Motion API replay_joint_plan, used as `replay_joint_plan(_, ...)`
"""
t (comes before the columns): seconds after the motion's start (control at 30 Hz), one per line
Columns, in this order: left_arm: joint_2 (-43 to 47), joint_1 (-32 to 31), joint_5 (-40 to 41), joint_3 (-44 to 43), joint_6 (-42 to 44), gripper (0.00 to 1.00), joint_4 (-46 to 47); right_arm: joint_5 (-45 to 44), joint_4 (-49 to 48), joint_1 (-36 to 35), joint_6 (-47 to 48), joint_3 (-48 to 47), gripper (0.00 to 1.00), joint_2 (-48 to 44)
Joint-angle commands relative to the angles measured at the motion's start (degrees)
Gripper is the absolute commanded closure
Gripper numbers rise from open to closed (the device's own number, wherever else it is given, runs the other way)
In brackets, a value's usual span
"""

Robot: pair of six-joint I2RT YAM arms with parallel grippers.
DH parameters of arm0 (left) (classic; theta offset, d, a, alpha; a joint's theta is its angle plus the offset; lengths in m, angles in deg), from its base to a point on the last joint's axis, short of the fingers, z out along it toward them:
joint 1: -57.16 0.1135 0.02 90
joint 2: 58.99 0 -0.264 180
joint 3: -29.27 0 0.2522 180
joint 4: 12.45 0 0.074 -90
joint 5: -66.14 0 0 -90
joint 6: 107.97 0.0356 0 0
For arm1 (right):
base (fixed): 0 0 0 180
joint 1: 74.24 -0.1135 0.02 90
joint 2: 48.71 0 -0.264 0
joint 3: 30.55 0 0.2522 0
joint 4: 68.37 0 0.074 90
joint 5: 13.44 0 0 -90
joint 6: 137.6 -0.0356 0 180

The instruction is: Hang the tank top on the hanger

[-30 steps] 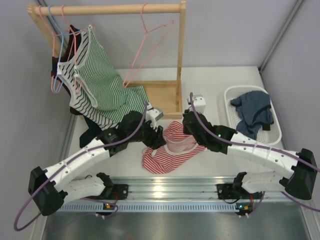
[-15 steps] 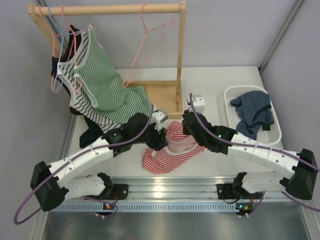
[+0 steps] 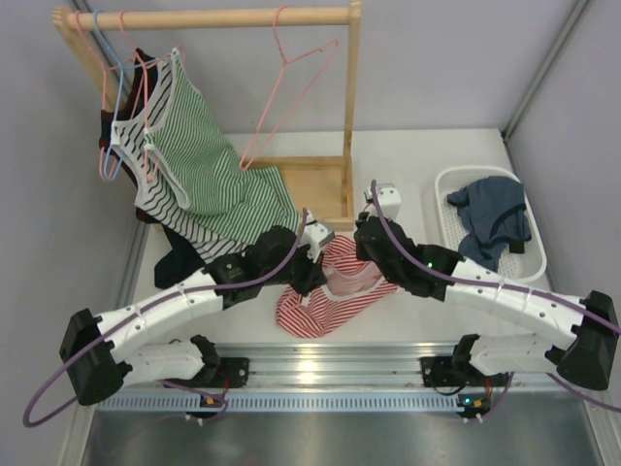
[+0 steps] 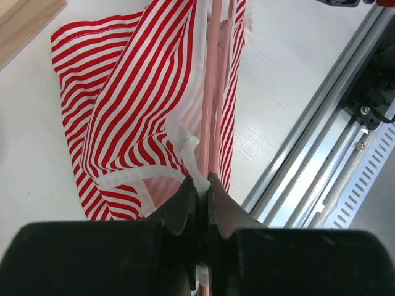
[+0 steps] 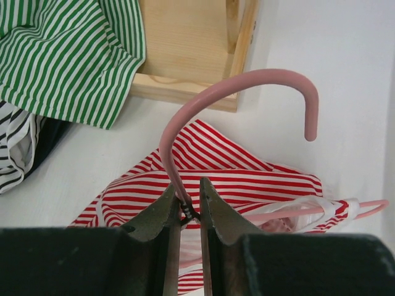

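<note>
The red-and-white striped tank top (image 3: 320,303) lies crumpled on the white table between the two arms. A pink wire hanger (image 5: 247,83) rests partly inside it, with its hook sticking out toward the wooden rack. My right gripper (image 5: 190,194) is shut on the hanger's twisted neck just below the hook. In the left wrist view the hanger's pink wires (image 4: 213,92) run over the tank top (image 4: 123,98). My left gripper (image 4: 202,182) is shut on the tank top's white trim right beside those wires. In the top view the left gripper (image 3: 309,267) and the right gripper (image 3: 367,243) flank the tank top.
A wooden rack (image 3: 351,97) stands at the back with a green-striped top (image 3: 194,165), a light blue hanger (image 3: 118,87) and a bare pink hanger (image 3: 286,87). A white basket (image 3: 448,180) with a dark blue garment (image 3: 493,218) sits at the right. A metal rail (image 3: 320,374) runs along the near edge.
My left gripper moved right to the tank top's edge and went from open to shut on the white trim. The right gripper and hanger stayed put.
</note>
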Motion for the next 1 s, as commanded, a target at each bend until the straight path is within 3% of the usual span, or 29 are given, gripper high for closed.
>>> replay_joint_plan(0.0,3.3,0.7,6.7,1.7,-3.3,1.00,7.8,0.3,-1.1,-1.2,0.3,-2.9,0.89,-2.0)
replay_joint_plan(0.03,4.8,0.4,7.5,3.8,-3.9,1.00,8.8,0.2,-1.0,-1.3,0.4,-3.1,0.82,-2.1)
replay_joint_plan(0.07,5.7,0.3,8.2,4.8,-5.0,1.00,9.7,0.3,-0.8,-1.4,0.7,-3.3,0.68,-2.2)
replay_joint_plan(0.13,8.0,-0.1,10.4,8.0,-7.0,1.00,12.0,0.3,-0.4,-1.4,1.1,-4.1,0.58,-2.3)
replay_joint_plan(0.17,8.9,-0.2,11.7,8.9,-7.7,1.00,12.6,0.2,-0.3,-1.4,1.5,-4.3,0.49,-2.3)
replay_joint_plan(0.27,12.6,-1.0,15.1,12.6,-9.7,1.00,15.1,0.2,0.3,-1.4,1.8,-5.4,0.32,-2.0)
replay_joint_plan(0.37,15.3,-1.4,17.2,15.1,-11.6,1.00,15.3,-0.5,1.3,-1.4,1.9,-6.2,0.21,-2.1)
replay_joint_plan(0.63,25.6,-1.6,26.3,20.8,-18.6,1.00,13.0,-3.0,4.1,-1.4,3.1,-10.1,0.10,-4.7)
replay_joint_plan(0.97,34.6,-1.6,42.0,19.9,-23.9,1.00,3.5,-5.6,6.3,-1.4,3.4,-11.8,0.10,-7.3)
